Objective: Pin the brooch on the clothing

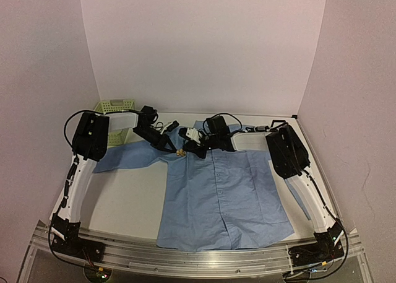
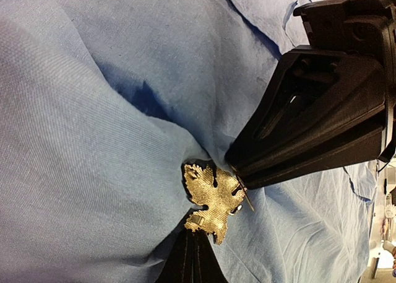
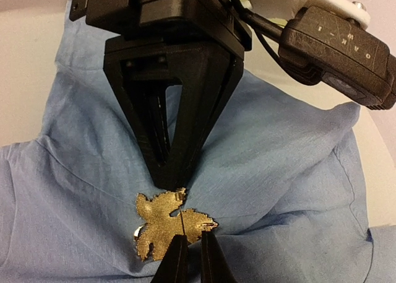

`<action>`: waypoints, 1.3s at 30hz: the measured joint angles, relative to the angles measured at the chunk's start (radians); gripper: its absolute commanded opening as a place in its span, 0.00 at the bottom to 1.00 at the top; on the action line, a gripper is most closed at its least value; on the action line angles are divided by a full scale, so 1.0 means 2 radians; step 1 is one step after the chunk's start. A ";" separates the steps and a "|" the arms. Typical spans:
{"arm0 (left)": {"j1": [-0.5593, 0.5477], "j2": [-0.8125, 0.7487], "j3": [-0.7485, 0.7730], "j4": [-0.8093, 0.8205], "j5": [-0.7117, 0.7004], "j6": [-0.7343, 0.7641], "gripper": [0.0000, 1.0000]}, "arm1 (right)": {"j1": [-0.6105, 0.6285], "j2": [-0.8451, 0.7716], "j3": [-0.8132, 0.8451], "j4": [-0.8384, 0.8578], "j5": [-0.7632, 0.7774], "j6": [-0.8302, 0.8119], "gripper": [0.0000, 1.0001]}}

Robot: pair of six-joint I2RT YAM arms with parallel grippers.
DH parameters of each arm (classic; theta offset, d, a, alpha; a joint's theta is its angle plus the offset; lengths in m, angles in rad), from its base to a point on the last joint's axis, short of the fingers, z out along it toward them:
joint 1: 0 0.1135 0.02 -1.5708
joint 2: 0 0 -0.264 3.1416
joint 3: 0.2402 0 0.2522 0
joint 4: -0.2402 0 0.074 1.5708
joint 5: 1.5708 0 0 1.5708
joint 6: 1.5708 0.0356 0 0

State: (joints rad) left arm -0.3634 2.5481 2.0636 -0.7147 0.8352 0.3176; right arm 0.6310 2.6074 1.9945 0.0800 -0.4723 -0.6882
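The light blue shirt [image 1: 216, 196] lies spread on the table, collar toward the back. The small golden, leaf-like brooch [image 1: 180, 153] sits on the cloth just left of the collar. My left gripper [image 1: 167, 144] and right gripper [image 1: 189, 149] meet at it from opposite sides. In the left wrist view my left gripper [image 2: 197, 228] is shut at the clasp edge of the brooch [image 2: 213, 196], with cloth [image 2: 93, 140] bunched around it. The right gripper [image 2: 237, 170] is closing at the other edge, and a thin pin sticks out there. In the right wrist view my right gripper [image 3: 195, 236] stands nearly closed at the brooch [image 3: 164, 224], facing the left gripper [image 3: 172, 182].
A pale green plastic basket [image 1: 117, 106] stands at the back left, behind the left arm. A black cable loops from the right arm at the back right beside the shirt's sleeve. White walls close in the table on three sides.
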 measured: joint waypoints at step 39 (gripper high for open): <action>0.002 0.000 0.000 0.000 0.001 -0.002 0.00 | 0.034 0.006 0.021 -0.029 0.124 -0.185 0.00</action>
State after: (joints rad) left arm -0.3588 2.5481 2.0640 -0.7146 0.8368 0.3141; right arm 0.6988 2.6202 2.0371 0.0214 -0.2250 -1.0585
